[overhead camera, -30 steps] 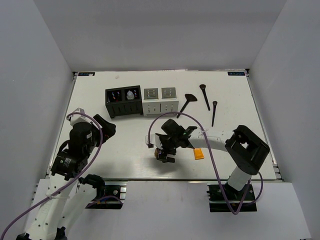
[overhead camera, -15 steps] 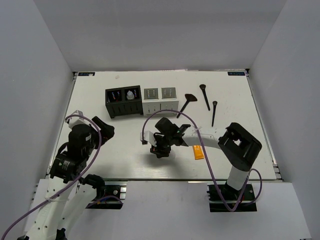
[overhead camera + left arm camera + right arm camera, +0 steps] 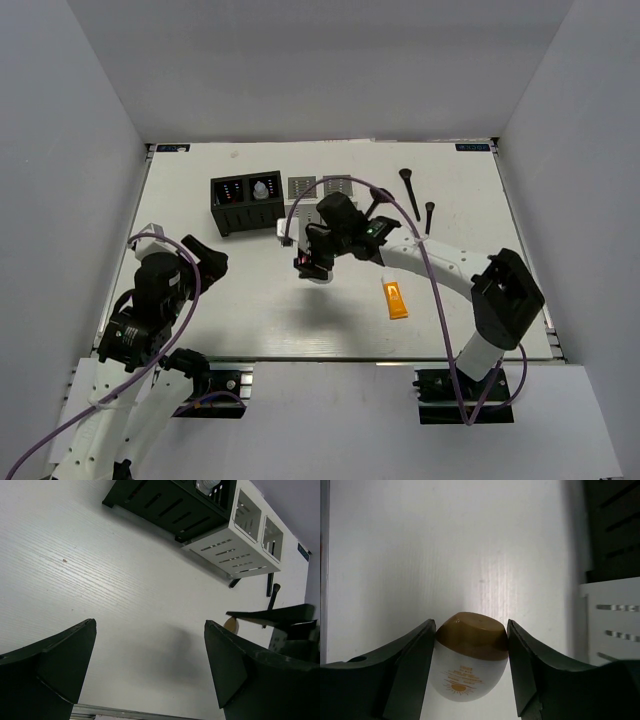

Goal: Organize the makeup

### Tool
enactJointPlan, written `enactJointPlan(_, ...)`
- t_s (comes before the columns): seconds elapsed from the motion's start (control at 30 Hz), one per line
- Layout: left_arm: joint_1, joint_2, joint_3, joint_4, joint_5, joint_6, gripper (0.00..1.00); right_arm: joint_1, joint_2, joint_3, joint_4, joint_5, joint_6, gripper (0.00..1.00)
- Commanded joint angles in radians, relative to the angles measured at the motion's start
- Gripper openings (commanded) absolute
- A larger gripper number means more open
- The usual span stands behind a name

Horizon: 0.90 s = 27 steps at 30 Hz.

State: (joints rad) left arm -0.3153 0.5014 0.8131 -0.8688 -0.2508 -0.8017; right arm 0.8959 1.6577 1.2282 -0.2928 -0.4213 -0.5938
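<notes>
1. The right gripper [image 3: 471, 672] pinches a white oval plastic compact with a brown cap [image 3: 469, 652]. Both fingers [image 3: 415, 662] press its sides, and the cap points away from the wrist.
2. Just beyond this gripper stands a white slotted organizer box [image 3: 303, 187], partly hidden by the arm.
3. Beyond it and to its left, touching the white box, stands a black slotted organizer box [image 3: 245, 218].
4. In the black box's top compartments sit thin red-black lip sticks [image 3: 229, 190] and, beside them, a small clear bottle [image 3: 260, 189].
5. An orange white-capped tube [image 3: 396, 298] lies flat on the white counter [image 3: 240, 300], to the right gripper's right and nearer the arm bases.
6. Long black brushes [image 3: 428, 222] lie on the counter beyond the right gripper and to its right, apart from the boxes.
7. The left gripper [image 3: 145, 670] has its fingers spread wide with only bare counter between them. The black box is ahead of it.
</notes>
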Motion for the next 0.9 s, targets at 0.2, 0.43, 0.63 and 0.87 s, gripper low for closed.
enactJointPlan(0.2,0.015,-0.02,-0.005,-0.006,-0.005,-0.005,0.98,-0.092,0.04,0.239,0.099,-0.004,0.068,0.0)
enactJointPlan(0.43,0.015,-0.027,-0.008,-0.004,-0.001,-0.007,0.98,-0.195,0.247,0.58,0.112,0.004,0.107,0.0)
enactJointPlan(0.63,0.015,-0.034,-0.011,-0.002,-0.001,-0.011,0.98,-0.253,0.404,0.789,0.173,-0.019,0.172,0.0)
enactJointPlan(0.87,0.015,-0.021,-0.011,0.007,-0.004,-0.01,0.98,-0.288,0.467,0.763,0.313,-0.085,0.29,0.0)
